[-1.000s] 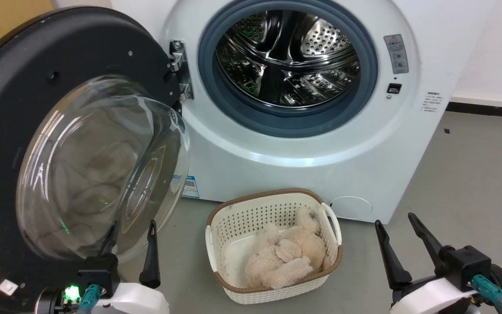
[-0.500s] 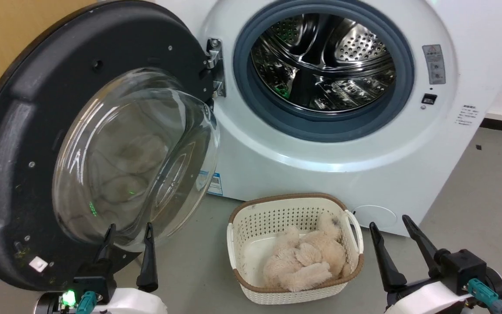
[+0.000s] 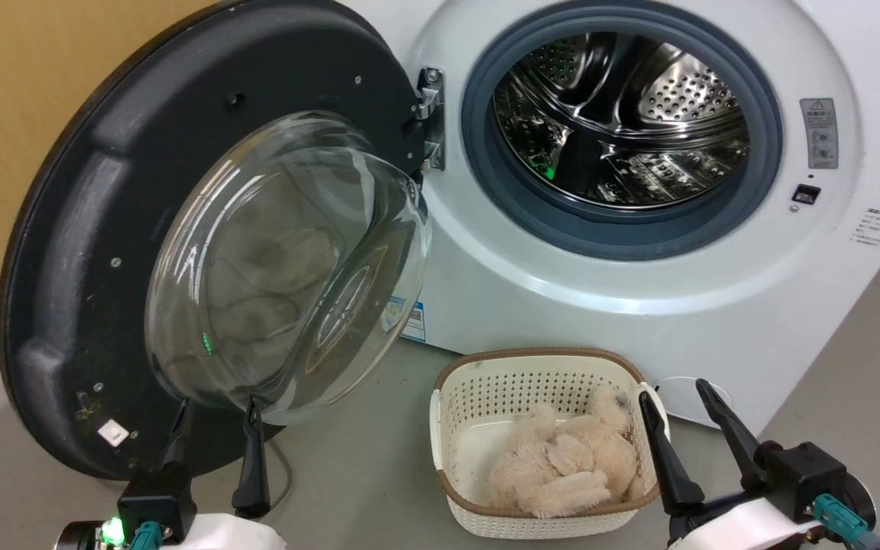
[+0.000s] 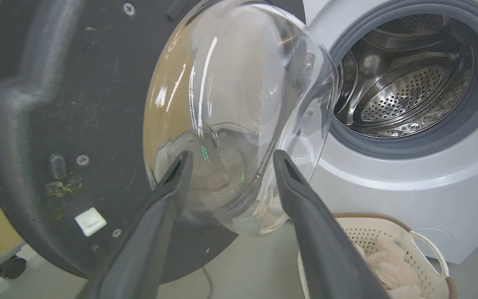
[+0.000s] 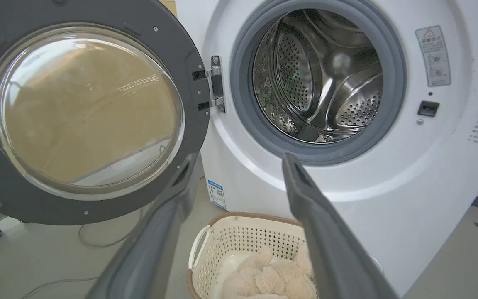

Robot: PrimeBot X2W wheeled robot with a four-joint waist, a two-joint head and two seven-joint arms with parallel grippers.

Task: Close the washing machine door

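Cream perforated basket (image 3: 461, 428) of beige fluffy fabric (image 3: 562, 466) on grey floor (image 3: 363, 473)

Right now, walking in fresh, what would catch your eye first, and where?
The big black washing machine door, with its bulging glass window, hangs wide open at left, baring the shiny steel drum. Below, a cream laundry basket holding a fluffy beige bundle sits on the floor before the white washing machine.
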